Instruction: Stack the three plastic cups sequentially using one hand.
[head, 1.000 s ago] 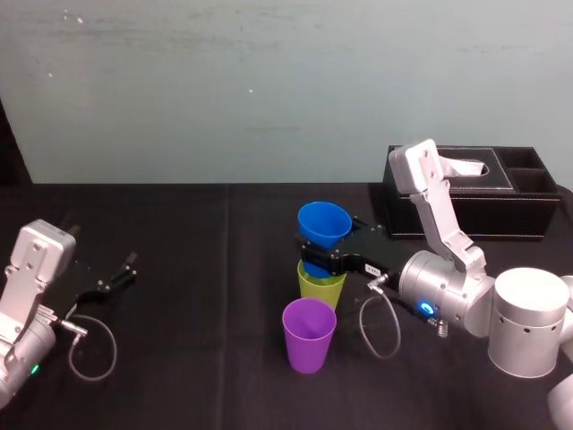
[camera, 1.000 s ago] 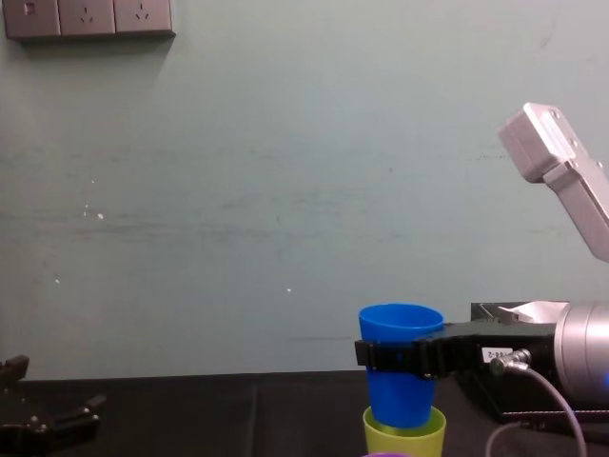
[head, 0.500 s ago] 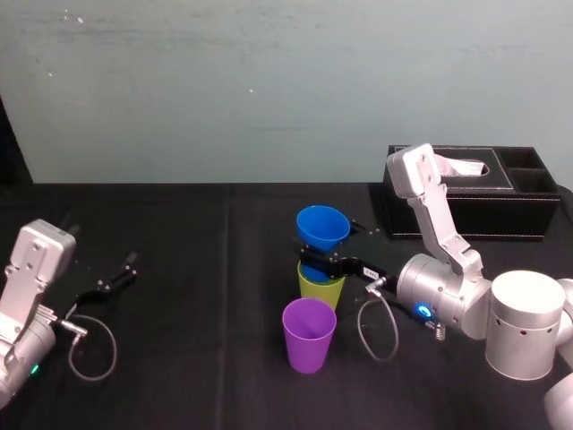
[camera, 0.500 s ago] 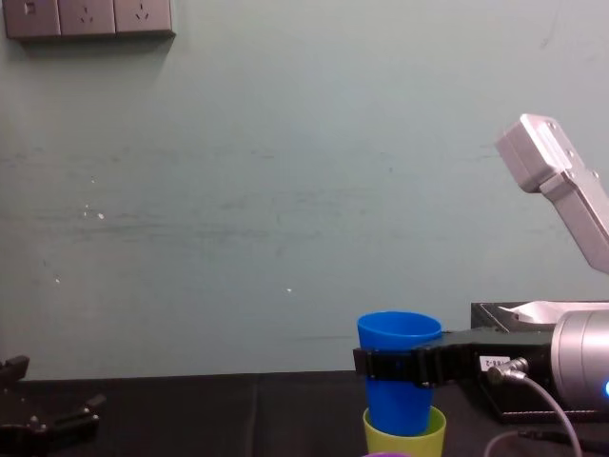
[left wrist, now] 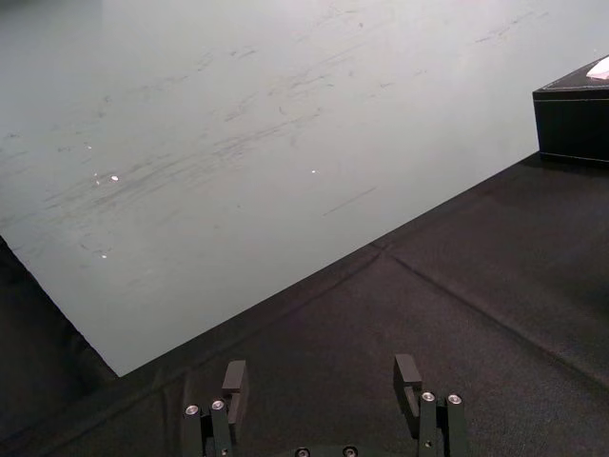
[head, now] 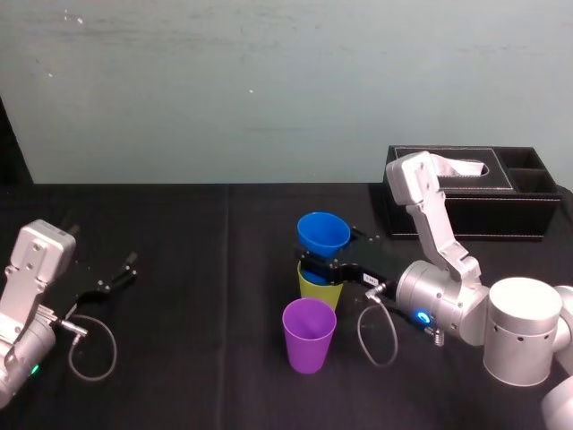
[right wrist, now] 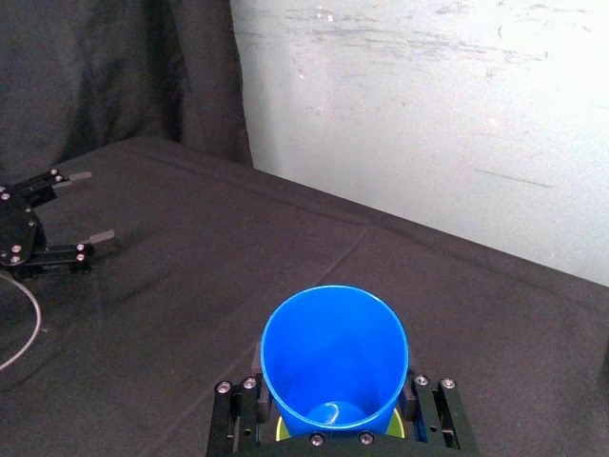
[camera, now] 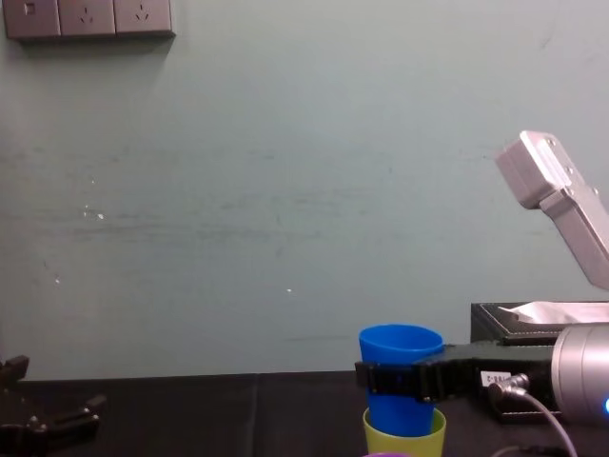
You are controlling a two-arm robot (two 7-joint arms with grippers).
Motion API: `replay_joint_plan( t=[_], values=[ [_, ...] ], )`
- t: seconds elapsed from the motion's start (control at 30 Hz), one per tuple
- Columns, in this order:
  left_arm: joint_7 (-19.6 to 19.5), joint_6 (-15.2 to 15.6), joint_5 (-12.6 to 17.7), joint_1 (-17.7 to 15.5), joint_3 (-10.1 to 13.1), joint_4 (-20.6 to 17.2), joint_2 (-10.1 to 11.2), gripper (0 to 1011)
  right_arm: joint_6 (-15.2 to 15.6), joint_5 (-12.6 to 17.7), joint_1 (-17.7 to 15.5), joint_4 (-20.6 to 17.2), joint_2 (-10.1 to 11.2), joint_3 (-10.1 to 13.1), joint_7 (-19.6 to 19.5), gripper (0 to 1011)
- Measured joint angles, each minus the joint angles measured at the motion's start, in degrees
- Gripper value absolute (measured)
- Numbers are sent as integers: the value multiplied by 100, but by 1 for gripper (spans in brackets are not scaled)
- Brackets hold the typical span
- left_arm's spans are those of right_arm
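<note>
My right gripper (head: 320, 262) is shut on the blue cup (head: 323, 233), one finger on each side of its upper wall. The cup's base sits partly inside the lime-green cup (head: 318, 288), which stands upright on the black table. From the chest view the blue cup (camera: 401, 352) rises well above the green cup's (camera: 403, 435) rim. The right wrist view looks down into the blue cup (right wrist: 333, 367) between the fingers (right wrist: 236, 411). The purple cup (head: 310, 334) stands alone just in front of the green one. My left gripper (left wrist: 322, 383) rests open at the table's left.
A black tissue box (head: 474, 193) stands at the back right behind my right arm. A grey cable (head: 374, 324) loops from the right wrist close to the purple cup. Black cloth covers the table (head: 197, 269); a pale wall stands behind.
The right gripper has come down with the blue cup, sinking it deeper into the green cup. The left arm and the purple cup have not moved.
</note>
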Motion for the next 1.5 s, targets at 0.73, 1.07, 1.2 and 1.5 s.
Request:
replay_joint_plan(
  t=[0.73, 1.07, 1.2, 1.5],
  values=[
    [0, 0, 0, 0, 0, 0, 0, 1000, -52, 17, -14, 143, -62, 40, -21, 735],
    [0, 0, 0, 0, 0, 0, 0, 1000, -49, 17, -14, 131, -58, 36, -21, 811],
    [0, 0, 0, 0, 0, 0, 0, 1000, -47, 17, -13, 128, -57, 36, -22, 913],
    [0, 0, 0, 0, 0, 0, 0, 1000, -43, 17, -13, 124, -53, 36, -21, 1004]
  ],
)
